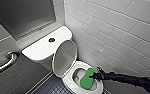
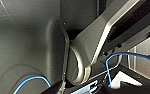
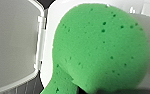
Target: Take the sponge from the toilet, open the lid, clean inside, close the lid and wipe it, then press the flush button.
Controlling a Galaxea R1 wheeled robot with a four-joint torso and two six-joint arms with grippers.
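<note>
Sitting dark at the centre of the tank top, the flush button [image 1: 51,39] marks the left of the toilet [image 1: 36,51]. The lid [image 1: 64,56] stands raised against the tank's front edge, leaving the bowl uncovered. Over the bowl's right rim the sponge [image 1: 86,78] is tilted, its right end pinched in the right gripper [image 1: 93,75], jaws narrow and clamped on it. Whether it touches the ceramic is unclear.

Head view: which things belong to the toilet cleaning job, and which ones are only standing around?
For the job: sponge, held by the right hand at the bowl; toilet; lid, raised; flush button on the tank.
Only around: grab bar; tiled wall; dark floor.
</note>
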